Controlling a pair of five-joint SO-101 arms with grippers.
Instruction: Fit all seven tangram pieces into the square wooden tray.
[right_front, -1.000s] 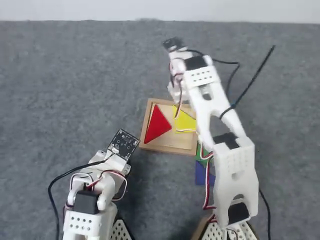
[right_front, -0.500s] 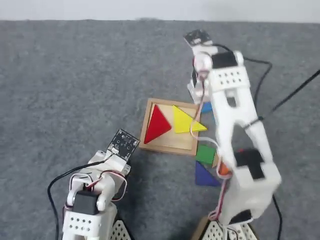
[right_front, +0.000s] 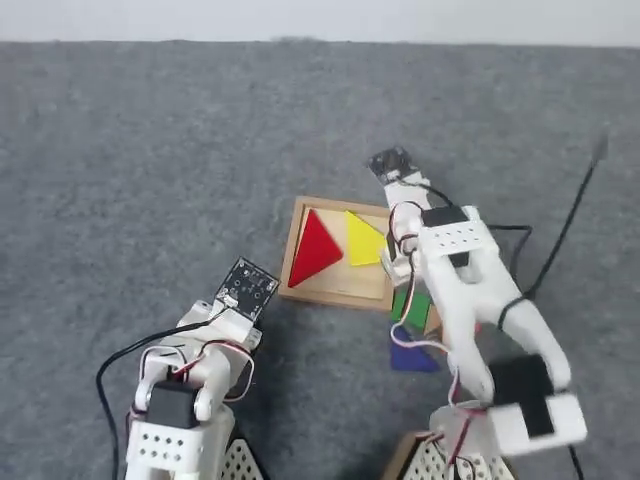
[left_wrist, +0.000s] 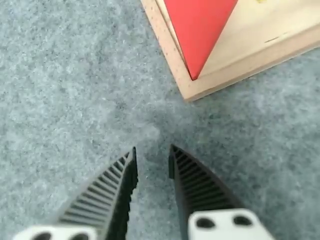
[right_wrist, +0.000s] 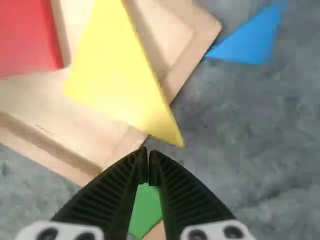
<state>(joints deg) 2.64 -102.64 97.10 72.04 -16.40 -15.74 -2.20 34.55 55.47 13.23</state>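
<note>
The square wooden tray (right_front: 335, 290) lies mid-table with a red triangle (right_front: 315, 248) in its left half. A yellow triangle (right_front: 365, 238) lies beside it; in the right wrist view the yellow triangle (right_wrist: 117, 75) has one corner sticking out over the tray rim (right_wrist: 192, 42). My right gripper (right_wrist: 148, 150) is shut and empty, just off that corner. A green piece (right_front: 415, 308) and a dark blue piece (right_front: 410, 355) lie on the carpet right of the tray. My left gripper (left_wrist: 152, 152) is open over the carpet near the tray corner (left_wrist: 187, 92).
A light blue triangle (right_wrist: 247, 37) lies on the grey carpet beyond the tray's far right corner. The right arm (right_front: 470, 300) covers the tray's right edge and part of the loose pieces. Open carpet stretches left and behind the tray.
The right arm pulled back from the tray's far side to its near right edge. The yellow triangle is now partly hidden in the high view. The left arm has not moved.
</note>
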